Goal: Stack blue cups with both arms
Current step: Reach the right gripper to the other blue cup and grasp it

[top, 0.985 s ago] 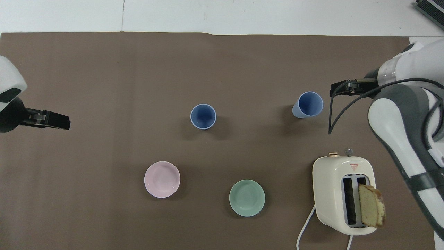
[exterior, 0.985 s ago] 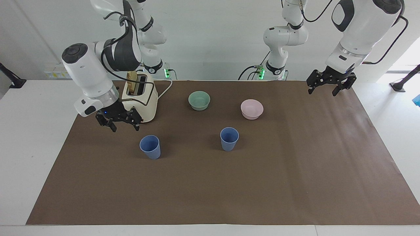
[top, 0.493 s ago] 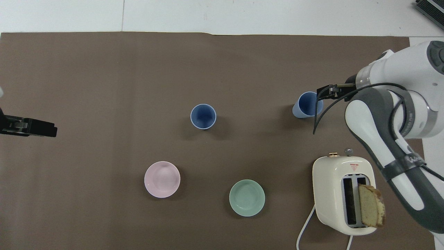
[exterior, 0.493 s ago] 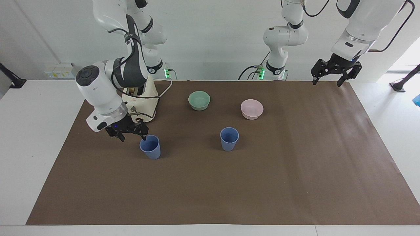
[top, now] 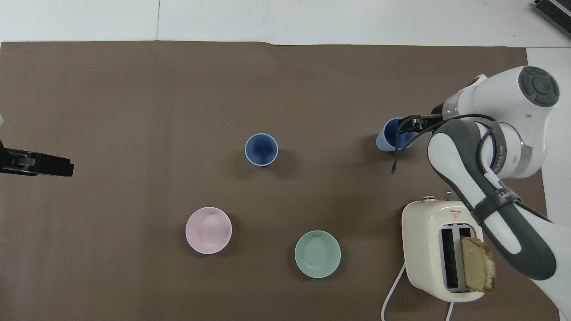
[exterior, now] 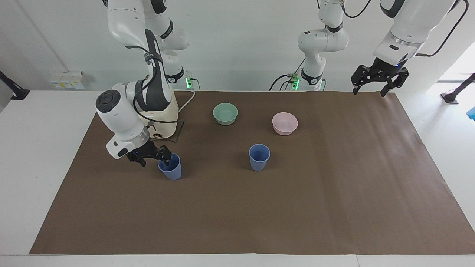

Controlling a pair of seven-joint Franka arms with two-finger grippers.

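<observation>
Brown table mat (exterior: 334, 193); "WA" lettering on right arm (top: 499, 195) strap.

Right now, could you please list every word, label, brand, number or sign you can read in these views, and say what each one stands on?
No text can be read in full.
Red triangular sign on the toaster top: shape only, wording too small.
Pale lettering on the right arm's grey band: blurred, not readable.
Both blue cups, the green bowl and the pink bowl: no markings visible.

Right tool (exterior: 150, 158) open, one finger inside a blue cup (exterior: 170, 168); left tool (exterior: 378, 80) open.
</observation>
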